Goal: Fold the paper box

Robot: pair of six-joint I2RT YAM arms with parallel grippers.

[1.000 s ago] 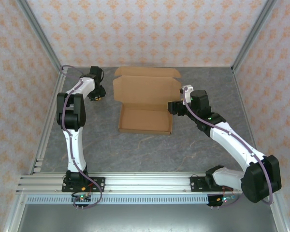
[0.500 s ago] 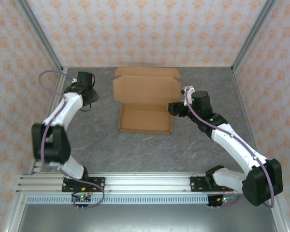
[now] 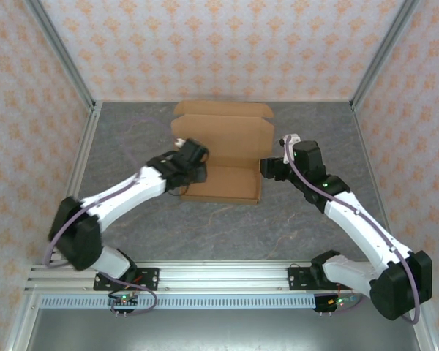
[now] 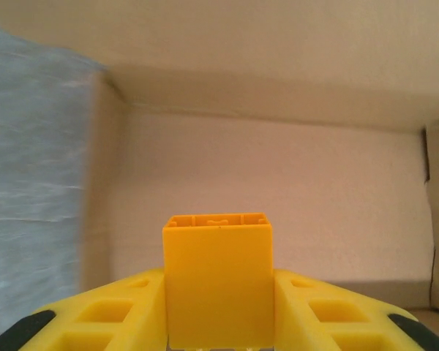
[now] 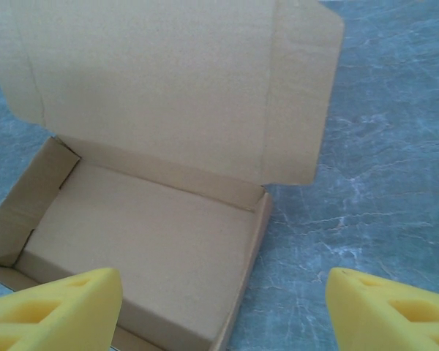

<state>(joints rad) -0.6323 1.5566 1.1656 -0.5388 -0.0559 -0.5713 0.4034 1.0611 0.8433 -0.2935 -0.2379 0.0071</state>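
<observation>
On the grey marbled counter (image 3: 278, 219) between floral walls (image 3: 219, 44), the left pincer (image 3: 192, 157) clamps a yellow block (image 4: 218, 278) at the paper box (image 3: 227, 186), while the right pincer (image 3: 267, 167) stands apart.

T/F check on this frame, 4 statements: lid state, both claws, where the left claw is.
1. The paper box has its lid open. True.
2. The right claw is shut on the lid. False: its fingers are spread wide with nothing between them, and it sits by the box's right side.
3. The left claw has a yellow block between its fingers. True.
4. The left claw is off in the table's far left corner, away from the box. False: it is at the box's left side, and the left wrist camera looks straight into the cardboard.
</observation>
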